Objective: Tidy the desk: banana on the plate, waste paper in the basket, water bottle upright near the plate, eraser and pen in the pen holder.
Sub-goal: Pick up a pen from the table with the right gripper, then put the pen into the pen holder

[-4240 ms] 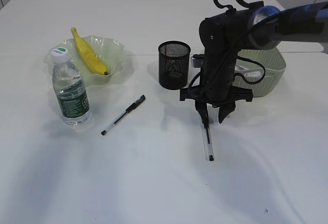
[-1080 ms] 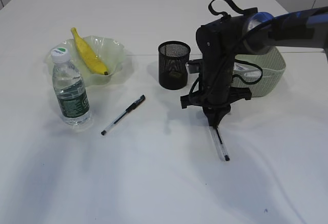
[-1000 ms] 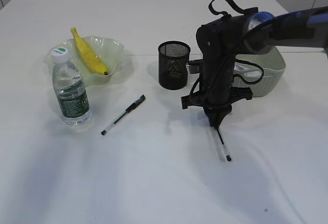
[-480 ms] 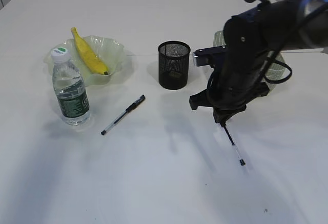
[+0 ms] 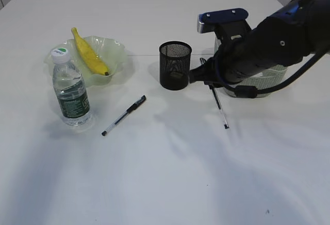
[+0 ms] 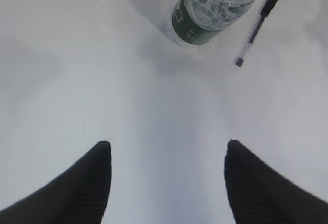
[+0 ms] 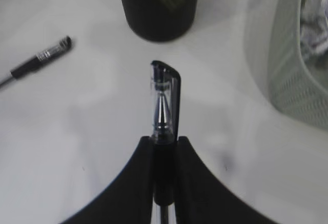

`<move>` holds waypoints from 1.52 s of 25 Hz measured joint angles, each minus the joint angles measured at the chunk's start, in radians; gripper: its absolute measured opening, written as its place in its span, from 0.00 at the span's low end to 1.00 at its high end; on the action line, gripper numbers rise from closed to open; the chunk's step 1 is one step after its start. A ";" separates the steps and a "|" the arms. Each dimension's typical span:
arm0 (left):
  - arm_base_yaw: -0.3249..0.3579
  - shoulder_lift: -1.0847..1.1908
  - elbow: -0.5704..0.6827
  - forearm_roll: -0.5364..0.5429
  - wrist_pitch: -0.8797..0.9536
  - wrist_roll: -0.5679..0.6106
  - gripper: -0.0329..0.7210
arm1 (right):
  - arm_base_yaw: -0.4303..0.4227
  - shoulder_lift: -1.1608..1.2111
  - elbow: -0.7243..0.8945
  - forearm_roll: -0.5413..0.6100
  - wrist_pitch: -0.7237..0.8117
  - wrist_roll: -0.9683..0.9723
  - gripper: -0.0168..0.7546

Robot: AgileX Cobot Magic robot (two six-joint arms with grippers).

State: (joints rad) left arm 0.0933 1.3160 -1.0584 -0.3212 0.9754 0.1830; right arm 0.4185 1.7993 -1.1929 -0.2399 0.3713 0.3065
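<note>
Clear capped pen (image 7: pixel 165 106) pinched in right claw (image 7: pixel 165 147).

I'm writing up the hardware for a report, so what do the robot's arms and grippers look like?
The right arm is bulky and black, with a blue-grey metal block on top and black cables looping around it. The right gripper has matte black fingers that curve in to narrow tips. The left gripper has black fingers with fine ribbed pads. No markings or labels are readable.

Between the matt black fingers (image 7: pixel 136 175) a pen (image 7: pixel 165 112) of clear glossy plastic is showing. Ahead of them are standing a black wire-mesh pen holder (image 7: pixel 158 6) and a pale woven-looking basket (image 7: pixel 287 70).
</note>
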 joint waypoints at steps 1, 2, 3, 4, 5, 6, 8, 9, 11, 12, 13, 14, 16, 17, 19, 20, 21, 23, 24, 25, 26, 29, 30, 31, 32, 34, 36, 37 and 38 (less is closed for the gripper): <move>0.000 0.000 0.000 0.000 0.000 0.000 0.69 | 0.000 0.000 0.000 -0.005 -0.047 0.000 0.09; 0.000 0.000 0.000 0.000 0.000 0.000 0.69 | 0.000 0.000 0.000 -0.008 -0.095 0.000 0.09; 0.000 0.000 0.000 0.000 0.000 0.000 0.69 | 0.000 0.000 0.000 -0.008 -0.144 0.000 0.09; 0.000 0.000 0.000 0.000 0.000 0.000 0.69 | 0.000 0.000 0.000 -0.014 -0.188 0.000 0.09; 0.000 0.000 0.000 0.000 0.000 0.000 0.69 | 0.000 0.000 0.000 -0.019 -0.242 0.000 0.09; 0.000 0.000 0.000 0.000 0.000 0.000 0.69 | 0.000 0.002 0.000 -0.023 -0.297 0.000 0.09; 0.000 0.000 0.000 0.000 0.000 0.000 0.69 | -0.002 0.018 0.000 -0.027 -0.404 0.000 0.09; 0.000 0.000 0.000 0.000 0.000 0.000 0.69 | -0.007 0.028 0.000 -0.029 -0.458 0.000 0.09; 0.000 0.000 0.000 0.000 0.000 0.000 0.69 | -0.015 0.054 0.000 -0.029 -0.542 0.000 0.09; 0.000 0.000 0.000 0.000 0.000 0.000 0.69 | -0.018 0.064 0.000 -0.026 -0.574 0.000 0.09; 0.000 0.000 0.000 0.000 0.000 0.000 0.69 | -0.023 0.076 -0.002 -0.019 -0.595 0.000 0.09; 0.000 0.000 0.000 0.000 0.000 0.000 0.69 | -0.031 0.089 -0.011 -0.016 -0.606 0.000 0.09; 0.000 0.000 0.000 0.000 0.000 0.000 0.69 | -0.043 0.113 -0.034 -0.011 -0.624 0.000 0.09; 0.000 0.000 0.000 0.000 0.000 0.000 0.69 | -0.050 0.126 -0.050 -0.009 -0.630 0.000 0.09; 0.000 0.000 0.000 0.000 0.000 0.000 0.69 | -0.059 0.149 -0.081 -0.009 -0.637 -0.005 0.09; 0.000 0.000 0.000 0.000 0.000 0.000 0.69 | -0.061 0.161 -0.100 -0.009 -0.644 -0.015 0.09; 0.000 0.000 0.000 0.000 0.000 0.000 0.69 | -0.063 0.174 -0.120 -0.009 -0.650 -0.029 0.09; 0.000 0.000 0.000 0.000 0.000 0.000 0.69 | -0.064 0.198 -0.158 -0.009 -0.674 -0.053 0.09; 0.000 0.000 0.000 0.000 0.000 0.000 0.69 | -0.064 0.213 -0.179 -0.009 -0.685 -0.057 0.09; 0.000 0.000 0.000 0.000 0.000 0.000 0.69 | -0.064 0.228 -0.197 -0.009 -0.692 -0.060 0.09; 0.000 0.000 0.000 0.000 0.000 0.000 0.69 | -0.064 0.241 -0.217 -0.009 -0.698 -0.063 0.09; 0.000 0.000 0.000 0.000 0.000 0.000 0.69 | -0.064 0.285 -0.277 -0.009 -0.701 -0.065 0.09; 0.000 0.000 0.000 0.000 0.000 0.000 0.69 | -0.064 0.296 -0.297 -0.009 -0.702 -0.067 0.09; 0.000 0.000 0.000 0.000 0.000 0.000 0.69 | -0.064 0.308 -0.316 -0.009 -0.703 -0.067 0.09; 0.000 0.000 0.000 0.000 0.000 0.000 0.69 | -0.065 0.319 -0.332 -0.009 -0.705 -0.069 0.09; 0.000 0.000 0.000 0.000 0.000 0.000 0.69 | -0.072 0.336 -0.364 -0.009 -0.705 -0.069 0.09; 0.000 0.000 0.000 0.000 0.000 0.000 0.69 | -0.081 0.351 -0.389 -0.009 -0.706 -0.071 0.09; 0.000 0.000 0.000 0.000 0.000 0.000 0.69 | -0.086 0.356 -0.402 -0.009 -0.708 -0.071 0.09; 0.000 0.000 0.000 0.000 0.000 0.000 0.69 | -0.092 0.363 -0.415 -0.009 -0.712 -0.071 0.09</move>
State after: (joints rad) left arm 0.0933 1.3160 -1.0584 -0.3212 0.9754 0.1830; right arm 0.3262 2.1627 -1.6081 -0.2488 -0.3410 0.2357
